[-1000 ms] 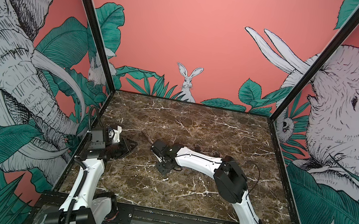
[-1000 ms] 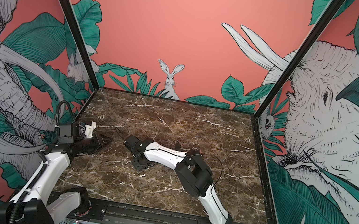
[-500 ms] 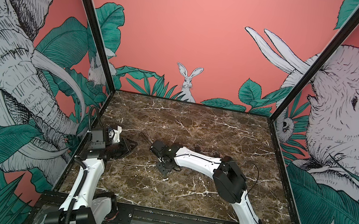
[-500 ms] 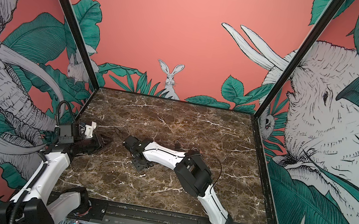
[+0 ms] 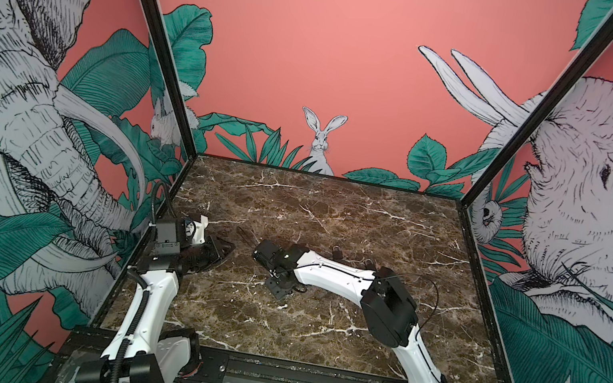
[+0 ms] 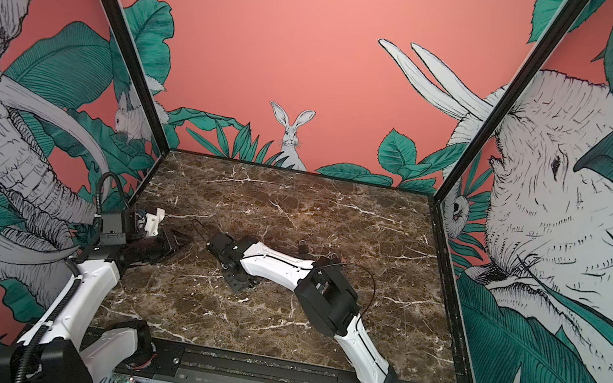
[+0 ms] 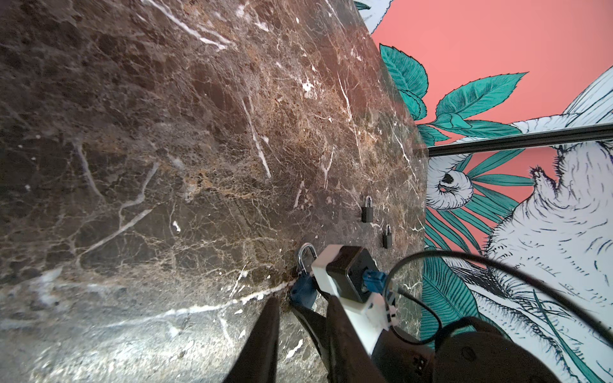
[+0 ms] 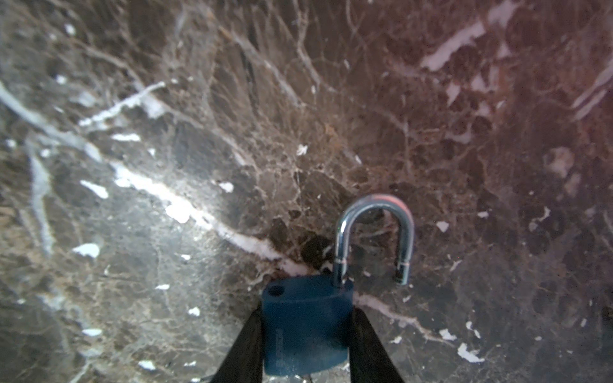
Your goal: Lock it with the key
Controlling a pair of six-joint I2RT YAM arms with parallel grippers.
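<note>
In the lower middle of the right wrist view, a blue padlock (image 8: pixel 306 331) is gripped by its body between the two fingers of the right claw (image 8: pixel 306 313). Its shackle (image 8: pixel 378 201) is seen swung open, one leg seated in the body and the other clear of it, over the bench (image 8: pixel 166 132).

Against the pictures of a second ago, only a small change is to be noted in both top views. The right claw (image 5: pixel 277 285) has been carried slightly toward the left of the frame, nearer the left claw (image 5: pixel 230 249). The left arm has been kept where it was, low at the left edge of the bench. The two claws are now near each other but apart.

In the left wrist view the left claw (image 7: pixel 283 303) is seen set narrow, with the padlock just beyond its tips. Whether a key is pinched there cannot be told, and no key is made out for certain anywhere. The small black padlocks (image 7: pixel 367 212) are left lying close together, toward the right of that frame.

It is judged that the lock is being brought up for the key. The shackle has not yet been pressed home, so nothing is locked so far.
</note>
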